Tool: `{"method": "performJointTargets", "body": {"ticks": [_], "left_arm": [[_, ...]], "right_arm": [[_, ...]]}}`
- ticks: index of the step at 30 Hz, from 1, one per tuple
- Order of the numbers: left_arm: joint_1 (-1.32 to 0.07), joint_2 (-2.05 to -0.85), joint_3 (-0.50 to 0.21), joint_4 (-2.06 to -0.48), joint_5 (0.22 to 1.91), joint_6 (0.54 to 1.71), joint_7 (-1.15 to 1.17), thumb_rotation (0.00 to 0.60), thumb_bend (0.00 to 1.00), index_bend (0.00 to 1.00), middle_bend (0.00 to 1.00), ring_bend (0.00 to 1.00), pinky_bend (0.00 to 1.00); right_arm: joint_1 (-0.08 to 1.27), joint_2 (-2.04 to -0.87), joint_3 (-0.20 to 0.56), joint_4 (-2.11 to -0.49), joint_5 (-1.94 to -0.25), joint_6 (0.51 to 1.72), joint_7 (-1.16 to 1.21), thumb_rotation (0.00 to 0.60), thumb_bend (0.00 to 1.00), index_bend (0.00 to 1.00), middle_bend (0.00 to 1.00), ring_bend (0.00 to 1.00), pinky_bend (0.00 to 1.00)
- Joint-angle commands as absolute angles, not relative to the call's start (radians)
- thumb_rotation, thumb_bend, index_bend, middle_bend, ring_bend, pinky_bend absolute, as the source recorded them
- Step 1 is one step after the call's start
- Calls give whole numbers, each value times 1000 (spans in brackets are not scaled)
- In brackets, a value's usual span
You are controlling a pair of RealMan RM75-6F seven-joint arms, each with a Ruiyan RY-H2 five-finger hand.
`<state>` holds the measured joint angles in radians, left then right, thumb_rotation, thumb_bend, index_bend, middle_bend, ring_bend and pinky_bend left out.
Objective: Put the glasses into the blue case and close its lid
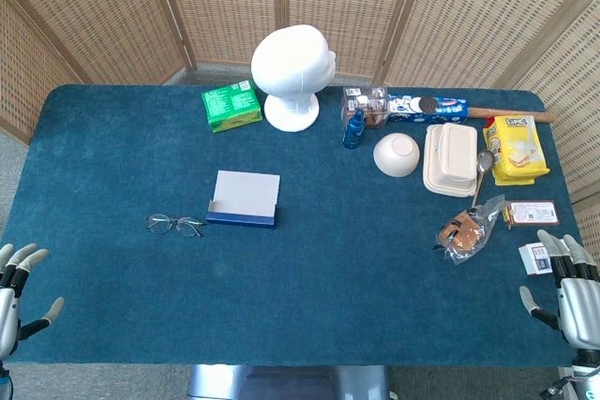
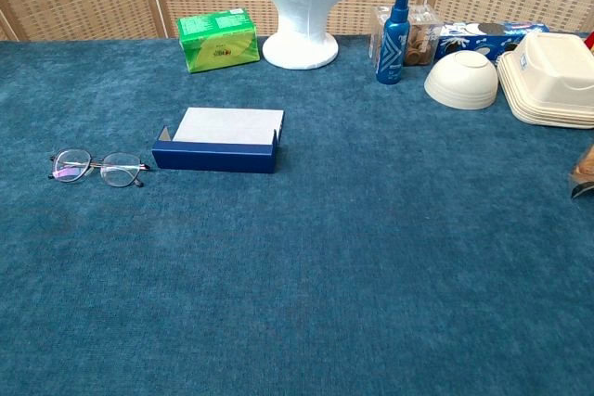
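Thin wire-framed glasses (image 1: 174, 224) (image 2: 96, 168) lie flat on the blue cloth, just left of the blue case (image 1: 243, 215) (image 2: 215, 154). The case stands open, its pale lid (image 1: 247, 190) (image 2: 228, 124) folded back behind the dark blue tray. My left hand (image 1: 16, 289) hovers over the table's near-left corner, fingers spread and holding nothing. At the near-right corner my right hand (image 1: 572, 289) is the same, fingers apart and empty. Both hands are far from the glasses and case. The chest view shows neither hand.
At the back stand a white mannequin head (image 1: 292, 75), a green box (image 1: 231, 105), a blue spray bottle (image 1: 353, 128), a white bowl (image 1: 397, 154), a foam clamshell box (image 1: 451, 159) and a yellow packet (image 1: 515, 148). A bagged snack (image 1: 469, 229) and small boxes (image 1: 534, 258) lie near my right hand.
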<state>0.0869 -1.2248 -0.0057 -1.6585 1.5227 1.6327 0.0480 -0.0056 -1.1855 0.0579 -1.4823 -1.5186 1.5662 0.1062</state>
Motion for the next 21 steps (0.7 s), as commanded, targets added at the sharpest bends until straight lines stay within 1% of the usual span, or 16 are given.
{"method": "performJointTargets", "body": {"ticks": [1, 7, 14, 21], "left_arm": [[86, -1226, -6, -1658, 1521, 1631, 49, 600, 209, 196, 168, 29, 0], [81, -1230, -2, -1651, 1516, 1612, 46, 600, 210, 197, 168, 29, 0], [79, -1229, -6, -1648, 1524, 1617, 40, 600, 210, 196, 168, 30, 0], [65, -1229, -9, -1652, 1519, 1591, 43, 600, 210, 197, 169, 32, 0]], "right_arm": [[-5, -1185, 59, -1483, -1518, 1565, 107, 600, 331, 50, 138, 0, 129], [-3, -1186, 56, -1484, -1523, 1562, 110, 600, 330, 40, 138, 0, 129], [-15, -1183, 55, -1487, -1524, 1580, 114, 600, 331, 40, 138, 0, 129], [-13, -1184, 55, -1486, -1518, 1569, 112, 600, 331, 40, 138, 0, 129]]}}
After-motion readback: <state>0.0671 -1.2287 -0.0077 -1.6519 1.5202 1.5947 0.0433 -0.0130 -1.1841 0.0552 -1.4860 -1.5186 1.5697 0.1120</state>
